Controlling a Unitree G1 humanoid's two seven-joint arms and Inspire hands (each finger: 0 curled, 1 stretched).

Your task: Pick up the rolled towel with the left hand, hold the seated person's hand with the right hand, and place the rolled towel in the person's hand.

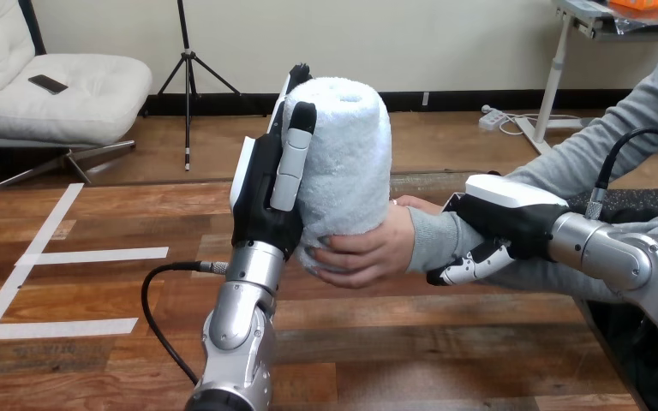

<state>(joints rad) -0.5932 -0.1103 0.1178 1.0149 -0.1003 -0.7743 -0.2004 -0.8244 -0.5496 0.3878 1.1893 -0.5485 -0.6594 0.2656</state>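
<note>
White rolled towel (347,163), released by the left hand (266,201), meets the person's hand (368,254) at its five o'clock. The right hand (514,224) clasps the wrist (430,240). It's the handover, and next the left must draw back.

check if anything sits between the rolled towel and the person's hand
Nothing visible does. The rolled towel, released by the left hand, touches the person's hand, which cups its lower end; the right hand clasps the person's wrist.
</note>
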